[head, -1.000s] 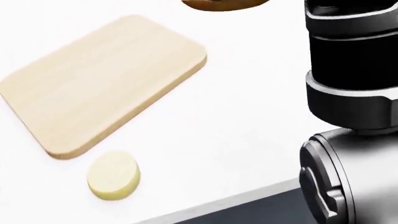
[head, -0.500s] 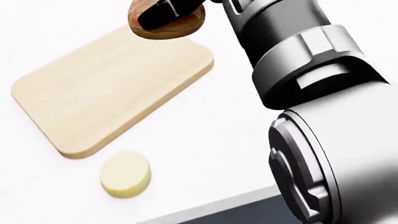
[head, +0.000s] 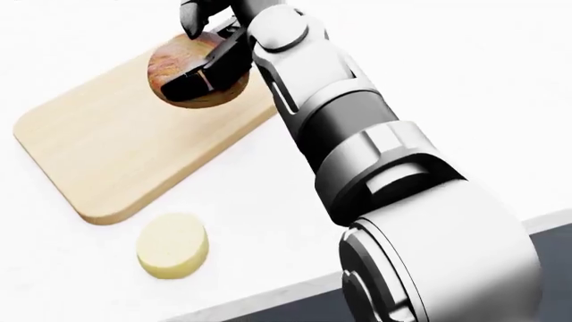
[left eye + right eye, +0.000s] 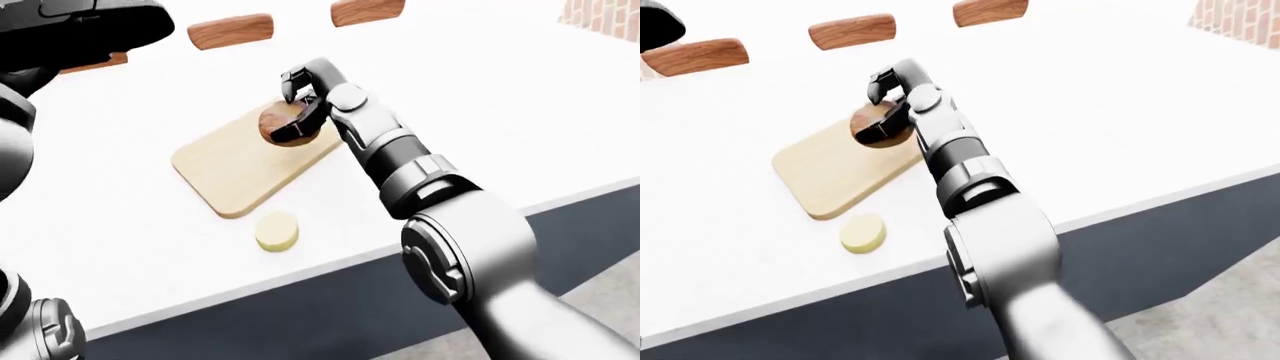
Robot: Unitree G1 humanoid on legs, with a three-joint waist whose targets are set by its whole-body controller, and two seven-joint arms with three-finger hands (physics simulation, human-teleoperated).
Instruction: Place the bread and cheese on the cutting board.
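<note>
- Left-eye view: the right hand (image 4: 300, 105) is clenched around the bread (image 4: 285, 124), over the far corner of the cutting board (image 4: 240, 169). I cannot tell whether the bread touches the wood or hangs just above it.
- Risk, as I judge it: the bread sits close to the board's far edge, so letting go here could leave it overhanging or rolling onto the bench (image 4: 480, 112). A dark finger lies across the loaf and could drag it along when the hand opens.
- The left hand (image 4: 80, 26) shows only as a dark mass at the view's top left; its fingers cannot be read.
- Head view: the cheese (image 3: 172, 245), a pale round disc, lies on the bench just beside the board's near corner, off the wood. It sits near the bench's near edge; a careless reach could nudge it over.
- Right-eye view: the bench is a plain white top over a dark base. Three wooden chair backs (image 4: 851, 31) line its far edge.
- Room: a patch of brick wall (image 4: 1240, 19) at the view's top right, grey floor (image 4: 1210, 315) at bottom right.
</note>
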